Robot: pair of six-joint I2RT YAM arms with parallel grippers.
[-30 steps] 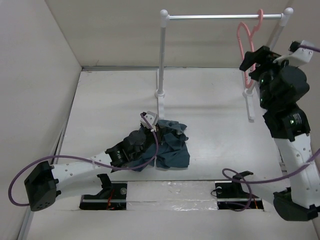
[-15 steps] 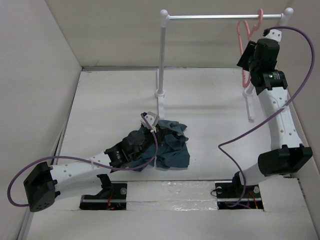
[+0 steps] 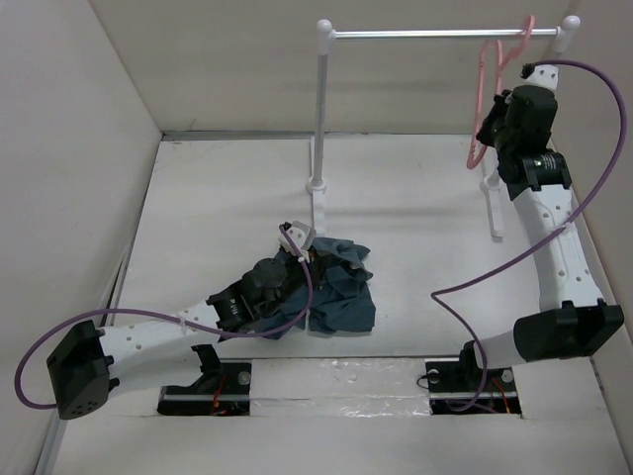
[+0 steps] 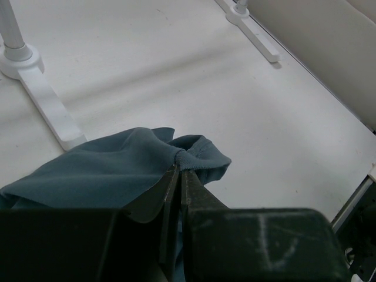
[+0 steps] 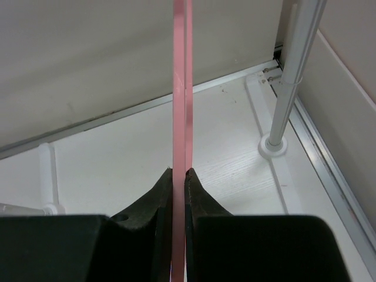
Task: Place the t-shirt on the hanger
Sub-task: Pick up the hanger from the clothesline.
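The dark teal t-shirt [image 3: 336, 292] lies crumpled on the table's near middle. My left gripper [image 3: 295, 237] is shut on a bunched hem of the t-shirt [image 4: 117, 170], its fingertips [image 4: 180, 170] pinching the fold. The pink hanger [image 3: 481, 99] hangs by its hook from the silver bar at the far right. My right gripper [image 3: 492, 119] is shut on the hanger [image 5: 181, 88], whose thin frame runs straight up between the two black fingers [image 5: 158, 200].
A white-posted rack with a silver bar [image 3: 435, 33] spans the back; its left post [image 3: 320, 109] and foot [image 4: 47, 106] stand just behind the t-shirt, its right post [image 5: 291, 76] beside the hanger. Walls close in on the left, back and right.
My right arm came down and reached to the hanger, then its jaws closed on the frame and the hanger tilted slightly left. The left arm and t-shirt stayed still.
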